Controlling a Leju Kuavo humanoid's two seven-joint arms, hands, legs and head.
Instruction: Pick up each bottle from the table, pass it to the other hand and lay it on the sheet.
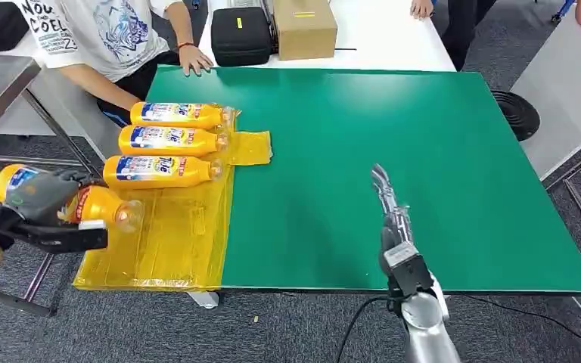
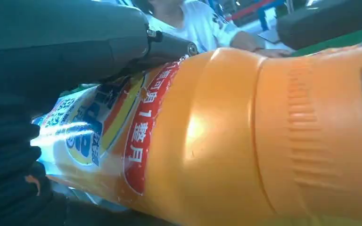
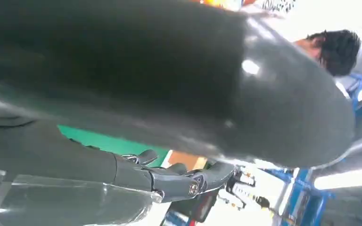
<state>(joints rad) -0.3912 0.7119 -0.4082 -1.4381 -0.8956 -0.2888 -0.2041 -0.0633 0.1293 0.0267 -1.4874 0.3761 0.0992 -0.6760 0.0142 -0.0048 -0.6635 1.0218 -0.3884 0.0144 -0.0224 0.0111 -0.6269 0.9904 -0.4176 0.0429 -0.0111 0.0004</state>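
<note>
- While the left robot hand (image 1: 41, 198) grips the fourth bottle (image 1: 83, 203) by its labelled body, out past the left edge of the green worktop (image 1: 424, 174) and level with the near part of the yellow sheet (image 1: 174, 242), the step in hand looks like the lay-down.
- Three bottles (image 1: 170, 140) lie side by side at the sheet's far end; I would bring this one in next to the nearest, parallel, neck the same way.
- Lowering until the body rests before loosening the fingers should stop it rolling.
- The right robot hand (image 1: 386, 200) holds nothing, fingers extended over bare worktop, well apart from the sheet.
</note>
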